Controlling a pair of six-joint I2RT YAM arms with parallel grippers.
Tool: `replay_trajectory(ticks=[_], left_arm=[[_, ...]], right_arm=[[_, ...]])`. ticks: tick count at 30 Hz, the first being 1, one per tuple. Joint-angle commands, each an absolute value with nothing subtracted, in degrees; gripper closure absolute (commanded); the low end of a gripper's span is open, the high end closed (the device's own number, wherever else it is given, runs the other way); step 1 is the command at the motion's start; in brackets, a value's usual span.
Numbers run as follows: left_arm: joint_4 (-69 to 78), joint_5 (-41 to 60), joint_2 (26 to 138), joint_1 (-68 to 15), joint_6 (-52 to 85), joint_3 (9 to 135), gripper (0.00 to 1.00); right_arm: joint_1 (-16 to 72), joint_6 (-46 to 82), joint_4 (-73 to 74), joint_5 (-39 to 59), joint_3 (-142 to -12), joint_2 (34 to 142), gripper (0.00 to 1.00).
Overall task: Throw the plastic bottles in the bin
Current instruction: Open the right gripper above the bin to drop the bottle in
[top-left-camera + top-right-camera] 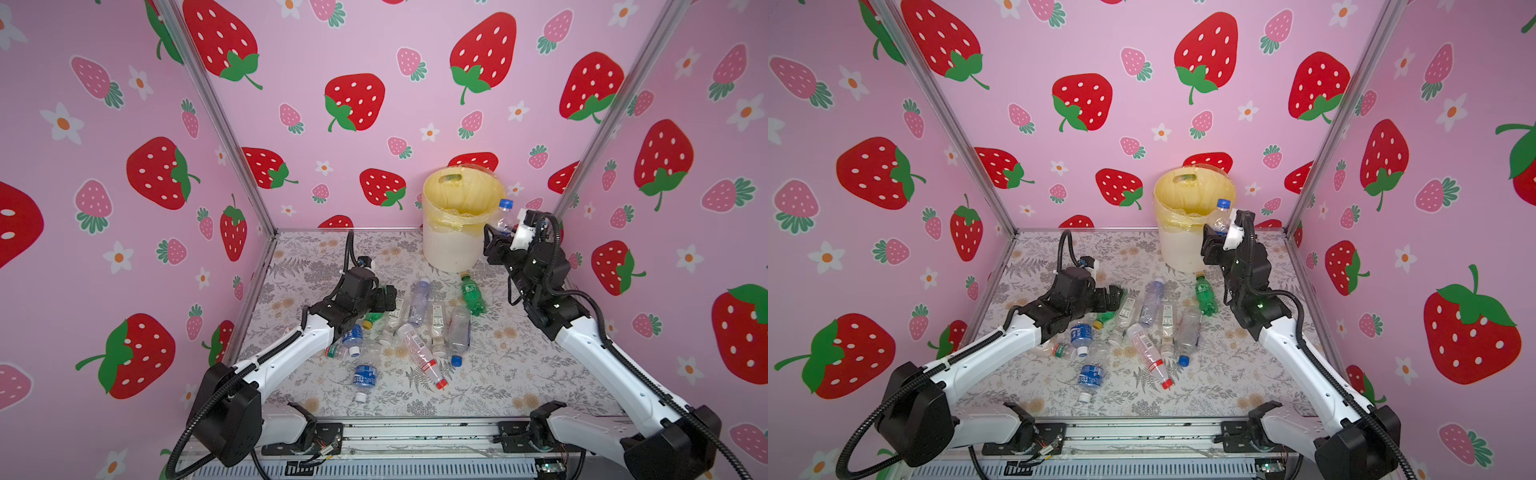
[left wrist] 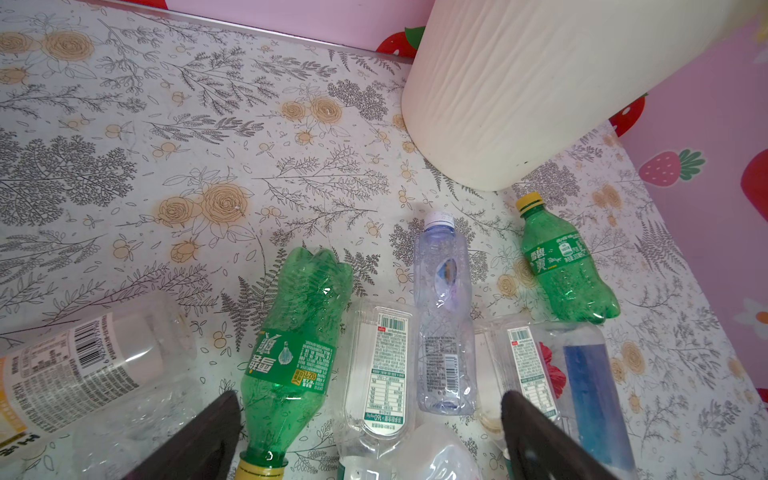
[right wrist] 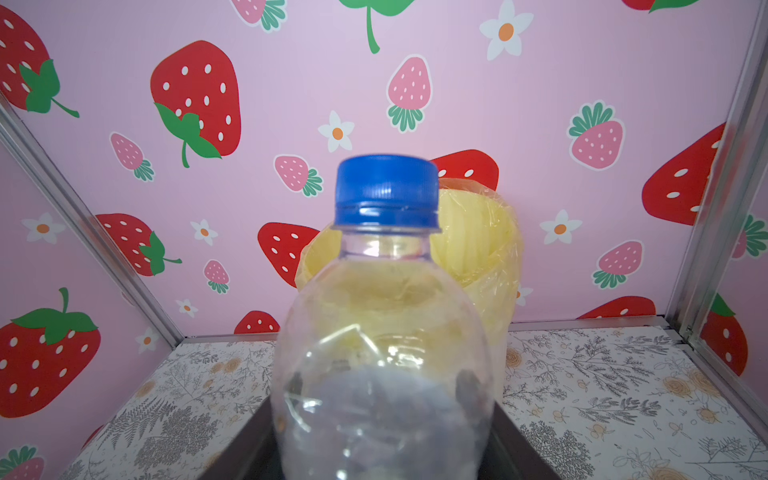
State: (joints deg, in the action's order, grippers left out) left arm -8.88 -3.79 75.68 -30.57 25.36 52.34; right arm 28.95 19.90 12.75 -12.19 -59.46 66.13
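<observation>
Clear plastic with a blue cap: in both top views the held bottle (image 1: 503,218) (image 1: 1221,217) stands upright in the right jaws, up just beside the bin (image 1: 451,249). Its cap is about level with the rim and the yellow liner (image 1: 461,195), and as far as I can tell it is not yet over the opening. The other plastic bottles (image 1: 415,324) lie in a loose pile on the bench (image 1: 532,374) in front of the bin, with one green bottle (image 1: 473,295) nearest its base. The left arm is low over the pile's left edge. Left wrist view: the left jaws are spread wide and empty. A second green bottle (image 2: 291,345) lies between them, yellow cap toward the camera, with clear labelled ones just beside it and the bin wall beyond. Right wrist view: the right jaws are closed on the lower body of the held bottle, dark on either side of its base. The bin is behind it, and the bottle hides most of the mouth. My read of the step in hand is carry-and-drop of this one bottle, with nearly the whole pile left to do. The next move calls for the right arm to go up and over the rim so the bottle clears the liner edge, then let go. Released short of that, it likely bounces off the rim onto the bench. The left jaws look placed to close on the second green bottle.
</observation>
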Motion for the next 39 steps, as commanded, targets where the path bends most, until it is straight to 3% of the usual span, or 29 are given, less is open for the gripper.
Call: replay_trajectory(ticks=[1,5,9,10,13,15,16,25,39], left_arm=[[-8.44,-3.25,76.36,-30.24,25.71,53.34,0.01],[-8.45,-2.91,76.52,-30.15,26.05,53.61,0.01],[-9.23,-2.9,76.22,-30.03,26.11,54.48,0.01],[-9.4,-2.98,76.04,-29.99,26.1,54.66,0.01],[-10.0,-3.33,75.68,-29.93,26.17,55.26,0.01],[-10.59,-3.52,75.35,-29.92,26.27,55.52,0.01],[-10.76,-3.58,75.09,-29.97,26.38,55.46,0.01],[-11.24,-4.4,74.87,-29.55,25.85,55.32,0.01],[-13.15,-4.46,75.8,-28.95,26.89,56.28,0.01]], right_arm=[[28.56,19.66,14.99,-12.86,-64.74,69.57,0.4],[26.67,17.67,14.21,-13.5,-77.77,80.19,0.38],[21.96,19.41,6.65,-9.89,-101.84,97.57,0.36],[21.17,19.51,2.58,-9.34,-110.26,103.08,0.33],[19.58,19.28,-13.62,-5.95,-138.22,119.36,0.09],[19.45,20.45,-23.05,-6.14,-151.1,125.6,0.0],[19.43,20.79,-24.44,-5.78,-151.91,125.96,0.01],[19.43,23.77,2.37,-1.72,-101.4,97.89,0.01],[19.49,24.83,2.24,-0.22,-73.71,77.68,0.01]])
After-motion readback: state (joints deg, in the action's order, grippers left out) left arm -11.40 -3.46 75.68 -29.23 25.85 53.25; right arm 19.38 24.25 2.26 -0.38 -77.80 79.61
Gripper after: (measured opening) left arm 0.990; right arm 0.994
